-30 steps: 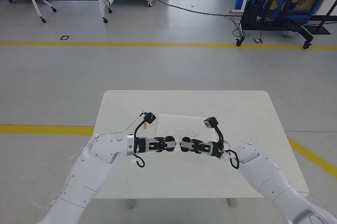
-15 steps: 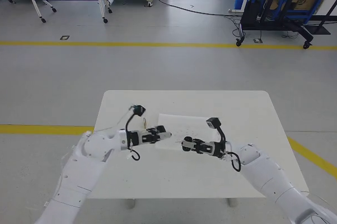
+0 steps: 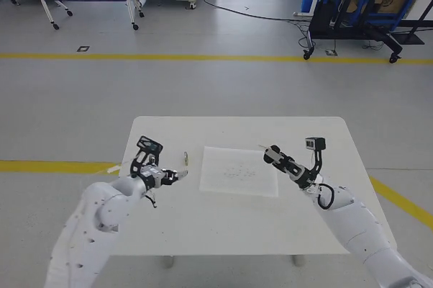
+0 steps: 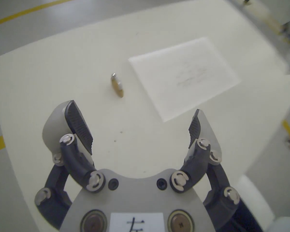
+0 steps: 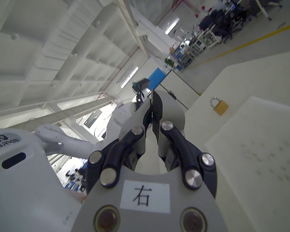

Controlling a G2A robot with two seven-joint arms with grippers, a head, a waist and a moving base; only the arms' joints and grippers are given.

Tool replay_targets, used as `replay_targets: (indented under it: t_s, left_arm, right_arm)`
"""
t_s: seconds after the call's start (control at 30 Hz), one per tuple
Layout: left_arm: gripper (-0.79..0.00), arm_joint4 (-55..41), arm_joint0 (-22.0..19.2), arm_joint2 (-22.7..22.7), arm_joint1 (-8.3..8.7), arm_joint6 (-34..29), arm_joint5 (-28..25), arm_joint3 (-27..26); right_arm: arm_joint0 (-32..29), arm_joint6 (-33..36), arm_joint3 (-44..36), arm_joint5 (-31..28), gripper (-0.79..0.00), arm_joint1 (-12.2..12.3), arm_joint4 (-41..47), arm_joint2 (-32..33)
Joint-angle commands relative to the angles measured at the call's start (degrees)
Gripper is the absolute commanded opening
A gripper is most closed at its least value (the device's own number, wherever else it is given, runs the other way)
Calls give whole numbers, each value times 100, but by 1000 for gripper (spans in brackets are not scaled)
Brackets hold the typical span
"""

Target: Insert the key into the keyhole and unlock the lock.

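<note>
Two end effectors show. One, the left end effector (image 4: 135,119), is open wide and holds nothing, well above the surface (image 3: 224,223) at the left of the top view. The right end effector (image 5: 152,112) has its fingers pressed together at the right; a thin object, likely a key, is between them. One gold lock (image 3: 185,156) lies just left of one white mat (image 3: 238,171), near the left end effector.

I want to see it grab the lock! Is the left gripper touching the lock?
Apart. The left wrist view shows bare table between the open left gripper and the lock, which lies beyond its fingertips.
</note>
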Motion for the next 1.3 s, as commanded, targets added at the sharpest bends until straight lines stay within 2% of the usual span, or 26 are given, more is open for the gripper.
replay_targets:
  t_s: [0.0, 0.1, 0.2, 0.3, 0.47, 0.9, 1.1, 1.13, 1.17, 1.2, 1.27]
  left_arm:
    - [0, 443, -154, 354, -49, 238, 116, 383]
    - [-12, 904, -415, 752, -126, 484, 365, 787]
    - [-262, 1044, -607, 985, -202, 818, 614, 1079]
    - [-403, 1161, -792, 1152, -266, 974, 804, 1372]
    - [-474, 1047, -1091, 1353, -371, 1130, 913, 1794]
    - [-471, 959, -1522, 1712, -576, 1299, 1015, 2441]
    - [-533, 933, -1616, 1772, -640, 1404, 1051, 2608]
    - [-573, 960, -1630, 1779, -646, 1403, 1055, 2624]
    - [-696, 980, -1639, 1784, -652, 1403, 1069, 2641]
    - [-785, 990, -1645, 1785, -658, 1407, 1075, 2653]
    - [-785, 1030, -1651, 1789, -665, 1420, 1053, 2667]
  right_arm:
    - [6, 14, 4, 0, -785, 0, 8, -12]
    - [6, 14, 4, 0, -785, 0, 8, -12]
    - [6, 14, 4, 0, -785, 0, 8, -12]
    - [6, 14, 4, 0, -785, 0, 8, -12]
    - [6, 14, 4, 0, -785, 0, 8, -12]
    - [6, 14, 4, 0, -785, 0, 8, -12]
    - [6, 14, 4, 0, -785, 0, 8, -12]
    - [6, 14, 4, 0, -785, 0, 8, -12]
    - [6, 14, 4, 0, -785, 0, 8, -12]
    - [6, 14, 4, 0, -785, 0, 8, -12]
    - [6, 14, 4, 0, -785, 0, 8, -12]
